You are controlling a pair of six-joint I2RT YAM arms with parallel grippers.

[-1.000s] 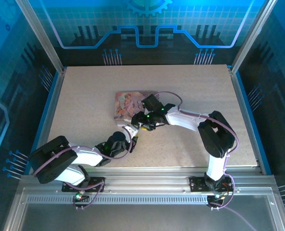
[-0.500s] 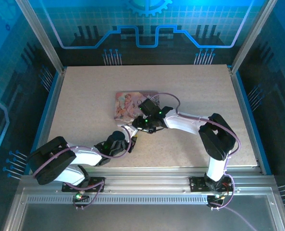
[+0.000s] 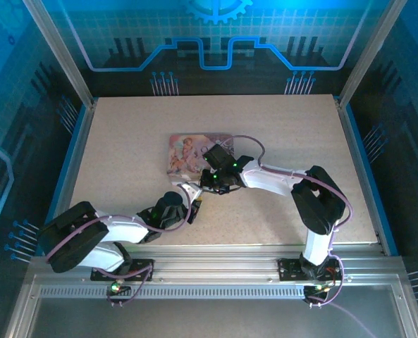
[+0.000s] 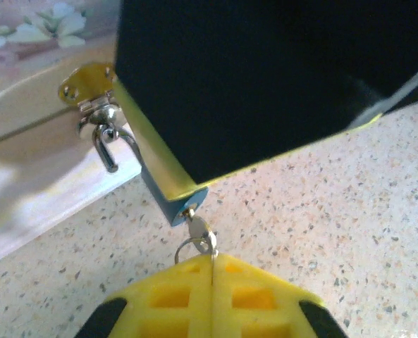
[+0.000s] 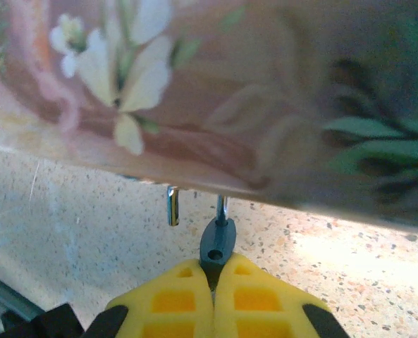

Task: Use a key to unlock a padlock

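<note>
The left fingers (image 4: 212, 259), ribbed yellow pads, are pressed together on the thin metal key (image 4: 200, 227), which sits in the keyway just beyond their tips. The padlock (image 5: 217, 243) has a smooth bluish body, pinched at the tips of the right fingers (image 5: 213, 274), which are closed on it. Its silvery shackle (image 4: 106, 144) hooks through a brass hasp (image 4: 85, 83) on the glossy flower-printed tin (image 5: 194, 105), above the speckled desk (image 4: 335, 211). One shackle leg enters the body; the other ends bare beside it. Compared with a second ago, the right wrist has shifted left toward the tin's near edge. From the left wrist, the right arm's dark housing hides most of the padlock body; from above, padlock and key are too small to make out
</note>
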